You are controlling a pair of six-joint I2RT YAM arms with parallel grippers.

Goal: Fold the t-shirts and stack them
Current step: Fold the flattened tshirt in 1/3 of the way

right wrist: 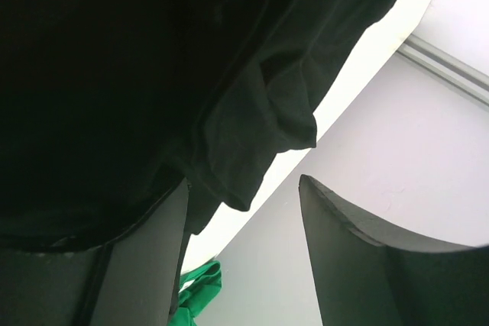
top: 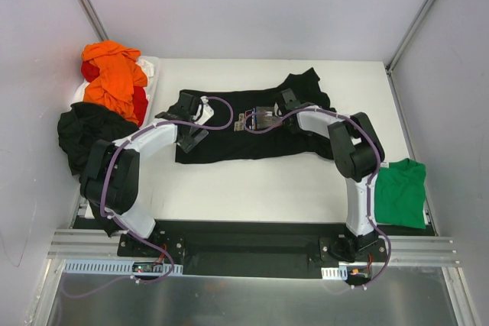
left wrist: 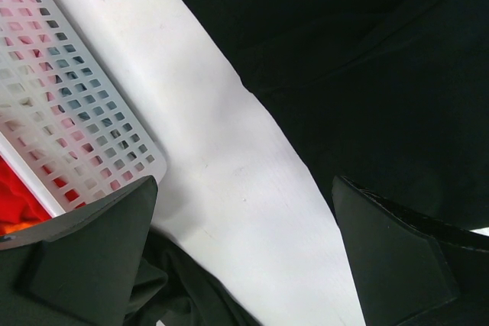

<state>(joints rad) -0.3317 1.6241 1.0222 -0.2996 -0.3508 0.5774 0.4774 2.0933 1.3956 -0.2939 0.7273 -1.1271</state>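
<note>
Black t-shirt [top: 229, 146] lies flat across the table [top: 306, 181] middle for folding; my left pincer [left wrist: 243, 188] hangs released at its left hem, right pincer [right wrist: 243, 185] parted too, grasping nothing.

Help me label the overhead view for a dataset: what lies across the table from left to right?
white basket heaped with shirts, orange t-shirt on top → black t-shirt spread out mid-table → green t-shirt at the right edge
</note>
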